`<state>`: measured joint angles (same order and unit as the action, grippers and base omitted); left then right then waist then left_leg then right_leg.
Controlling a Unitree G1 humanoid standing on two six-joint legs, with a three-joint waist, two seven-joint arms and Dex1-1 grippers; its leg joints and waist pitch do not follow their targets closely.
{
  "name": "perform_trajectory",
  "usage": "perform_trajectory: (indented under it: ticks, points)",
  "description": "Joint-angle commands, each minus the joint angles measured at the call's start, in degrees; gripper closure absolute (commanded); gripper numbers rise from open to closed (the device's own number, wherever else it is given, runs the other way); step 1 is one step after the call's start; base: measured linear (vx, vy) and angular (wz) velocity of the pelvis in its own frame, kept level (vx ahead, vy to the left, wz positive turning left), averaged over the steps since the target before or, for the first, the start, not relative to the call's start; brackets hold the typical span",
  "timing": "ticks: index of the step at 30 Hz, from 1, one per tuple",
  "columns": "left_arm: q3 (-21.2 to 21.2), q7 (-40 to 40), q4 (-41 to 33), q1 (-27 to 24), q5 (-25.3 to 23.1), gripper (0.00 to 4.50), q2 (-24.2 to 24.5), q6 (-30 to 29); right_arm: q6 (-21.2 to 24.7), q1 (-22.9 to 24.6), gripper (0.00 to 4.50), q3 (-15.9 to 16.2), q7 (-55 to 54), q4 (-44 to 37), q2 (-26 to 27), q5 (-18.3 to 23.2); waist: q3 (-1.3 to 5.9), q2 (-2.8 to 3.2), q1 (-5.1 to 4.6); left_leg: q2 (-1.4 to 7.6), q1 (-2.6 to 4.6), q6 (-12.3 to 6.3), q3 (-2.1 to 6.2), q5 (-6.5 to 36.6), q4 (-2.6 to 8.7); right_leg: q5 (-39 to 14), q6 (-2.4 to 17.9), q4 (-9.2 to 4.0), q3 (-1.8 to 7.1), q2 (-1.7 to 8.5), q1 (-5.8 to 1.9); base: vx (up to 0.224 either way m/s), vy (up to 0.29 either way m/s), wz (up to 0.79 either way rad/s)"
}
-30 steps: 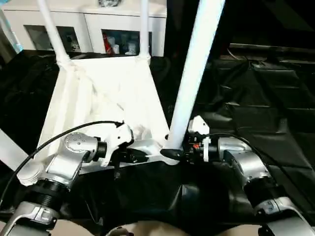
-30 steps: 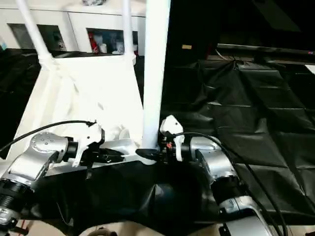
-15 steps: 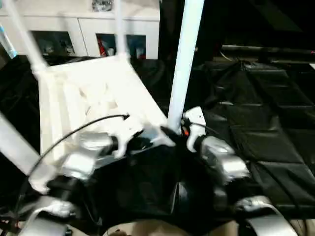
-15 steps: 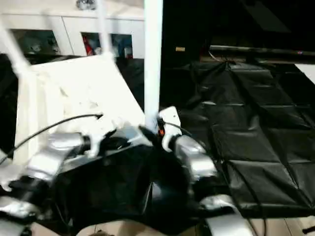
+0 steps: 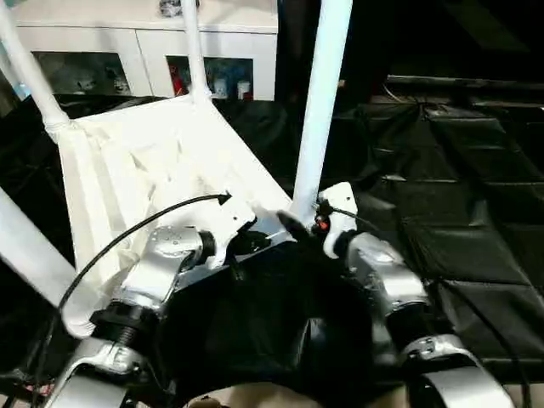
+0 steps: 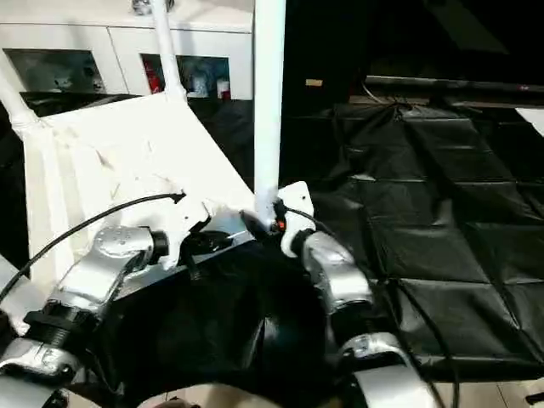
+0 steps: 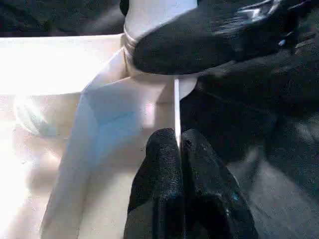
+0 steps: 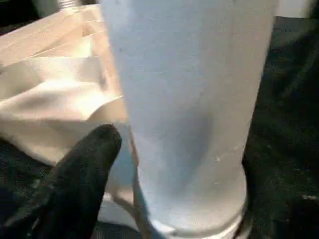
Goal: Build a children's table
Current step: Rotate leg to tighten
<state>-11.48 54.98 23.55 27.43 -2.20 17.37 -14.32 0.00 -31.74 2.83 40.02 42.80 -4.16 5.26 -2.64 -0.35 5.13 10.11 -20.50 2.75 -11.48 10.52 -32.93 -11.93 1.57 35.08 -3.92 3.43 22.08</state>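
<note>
Tabletop (image 5: 153, 170) lies upside-down, centre-left; left gripper (image 7: 177, 149) pinches its thin rim. Right gripper (image 5: 293, 226) at the near leg (image 5: 319, 102): grip unclear. A slip could tip that leg.

the two eye views look forward and down from the head over both forearms, sharing the upturned tabletop (image 5: 161, 161) and near leg (image 5: 319, 110). the left wrist view sits very close behind the left gripper (image 7: 178, 149) at the tabletop's edge. the right wrist view looks closely at that leg's base.
</note>
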Motion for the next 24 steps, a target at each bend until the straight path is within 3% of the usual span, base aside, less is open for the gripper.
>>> perform_trajectory:
  ticks: [1,10,14,15,19,24]
  points:
    - [-1.97,4.64,-2.47,-0.11,3.57,4.50,-1.11,3.04,1.37,0.33,0.69,4.64,7.93,-1.91,0.56,0.92,3.25,-0.31,0.08,3.68,0.26,-4.32,1.77,7.32,3.26,-5.87,11.85,-3.88,3.44,5.70,-2.53,0.000,0.000,0.00]
    - [-1.92,14.16,-5.30,-1.99,6.44,4.50,4.24,2.70,3.07,1.33,0.69,6.90,22.05,-6.32,-6.38,1.75,3.11,-0.33,0.90,3.99,0.42,-3.87,1.62,8.37,3.29,-8.64,12.08,-3.97,3.35,5.71,-2.26,0.000,0.000,0.00]
    - [-2.58,17.00,-5.94,-2.33,7.00,4.50,5.81,2.52,4.18,1.73,0.69,7.85,25.40,-7.73,-7.74,2.35,3.27,-0.33,1.18,3.99,0.47,-3.79,1.68,7.44,3.25,-7.54,11.98,-3.72,3.29,5.57,-2.31,0.000,0.000,0.00]
    - [-2.68,17.82,-6.10,-2.40,7.21,4.50,6.28,2.41,4.87,1.96,0.95,8.21,26.51,-8.40,-8.16,2.63,3.32,-0.36,1.23,4.05,0.50,-4.04,1.61,7.02,3.19,-6.31,12.26,-3.62,3.30,5.53,-2.16,0.000,0.000,0.00]
    - [-2.44,17.93,-6.08,-2.38,7.22,4.50,6.59,2.58,6.11,2.28,1.18,8.16,27.25,-9.03,-8.19,3.19,3.50,-0.33,1.48,4.02,0.27,-4.70,1.58,4.98,2.87,-2.51,13.26,-3.07,3.21,5.52,-2.09,0.000,0.000,0.00]
    - [-2.27,17.11,-6.25,-2.44,7.86,4.50,5.99,2.21,7.73,3.16,1.53,8.32,26.86,-10.10,-7.36,3.59,3.34,-0.39,1.53,4.02,0.23,-3.84,1.62,6.61,2.96,-4.99,12.78,-3.34,3.26,5.63,-2.13,0.000,0.000,0.00]
